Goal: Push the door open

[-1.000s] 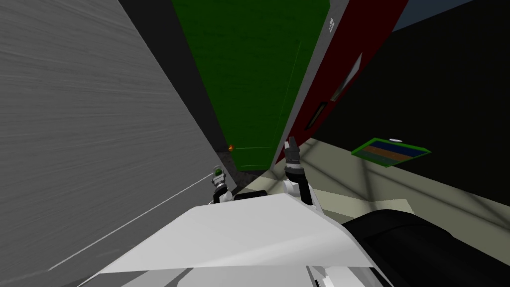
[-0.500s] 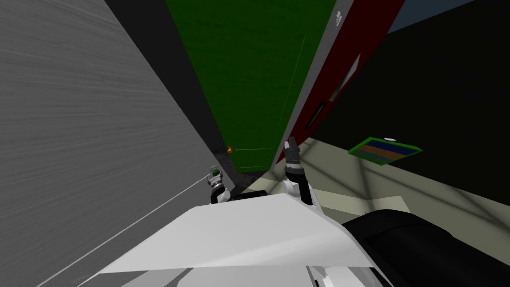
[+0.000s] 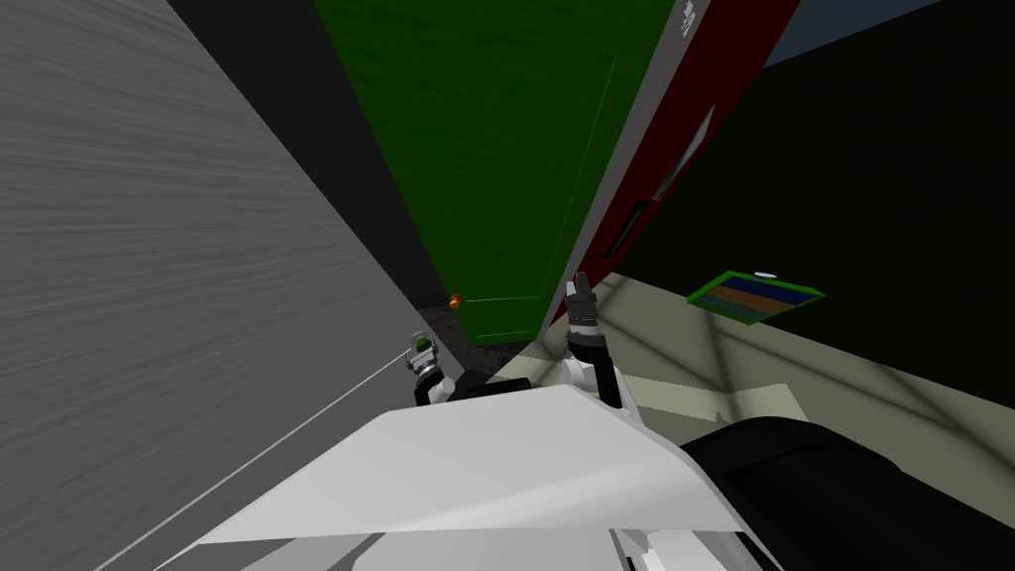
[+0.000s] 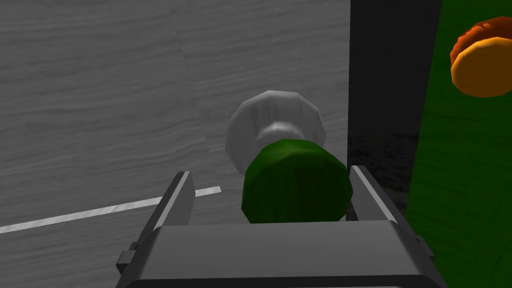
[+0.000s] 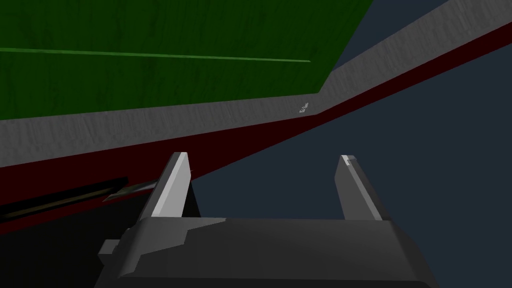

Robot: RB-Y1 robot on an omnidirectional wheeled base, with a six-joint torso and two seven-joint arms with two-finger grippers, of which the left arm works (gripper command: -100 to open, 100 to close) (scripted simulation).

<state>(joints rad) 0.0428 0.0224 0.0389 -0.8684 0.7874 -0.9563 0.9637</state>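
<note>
The plain grey door [image 3: 198,248] stood close along my left side, carrying a round dark green knob [image 4: 295,187] on a pale grey rosette [image 4: 250,125]. The knob lay between the spread fingers of my left gripper [image 4: 270,172], one finger just beside it and the other clear, so nothing was clamped. I judged the push to be in hand. The next move called for steady forward pressure. Beyond stood a green panel [image 3: 496,149] with an orange knob [image 4: 482,57]. My right gripper [image 5: 262,157] hung idle, fingers apart.

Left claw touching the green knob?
Cannot tell. Left wrist view: the green knob sits inside the open left claw; a gap shows at one finger, while the other borders the knob's outline.
</note>
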